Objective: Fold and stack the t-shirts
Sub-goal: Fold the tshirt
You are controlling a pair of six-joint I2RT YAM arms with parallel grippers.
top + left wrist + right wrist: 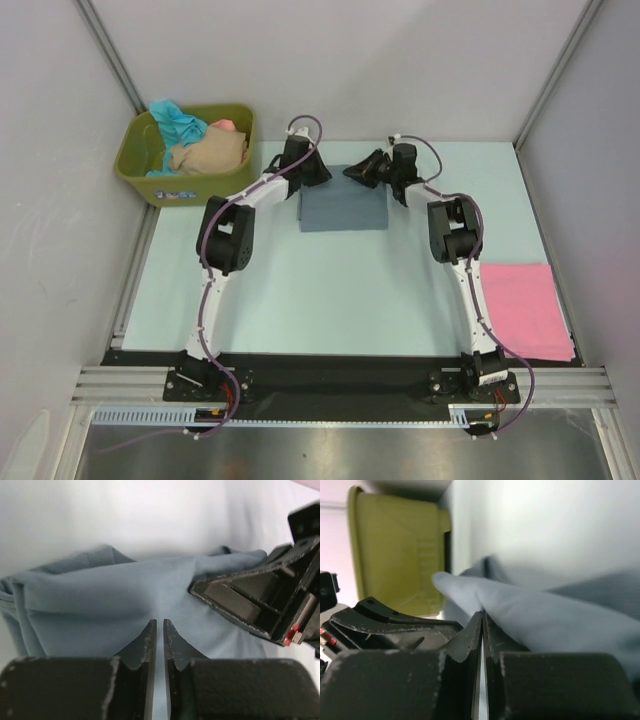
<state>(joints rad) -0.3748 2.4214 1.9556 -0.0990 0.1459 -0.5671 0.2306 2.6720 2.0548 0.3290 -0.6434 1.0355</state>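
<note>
A slate grey-blue t-shirt (pixel 343 210) lies folded into a rectangle at the back middle of the table. My left gripper (pixel 318 172) is at its far left corner and my right gripper (pixel 352 172) is close beside it at the far edge. In the left wrist view the left gripper (pixel 160 622) is closed to a thin slit on the grey-blue cloth (pixel 100 605), whose creases run towards the tips. The right gripper (pixel 483 614) is shut on a raised fold of the same shirt (pixel 535 615). A pink t-shirt (pixel 515 310) lies folded flat at the right.
An olive-green tub (pixel 185 185) stands at the back left and holds teal (pixel 178 122), beige (pixel 208 152) and salmon (pixel 226 126) cloth. The tub (pixel 395 550) fills the left of the right wrist view. Grey walls close in the back and both sides.
</note>
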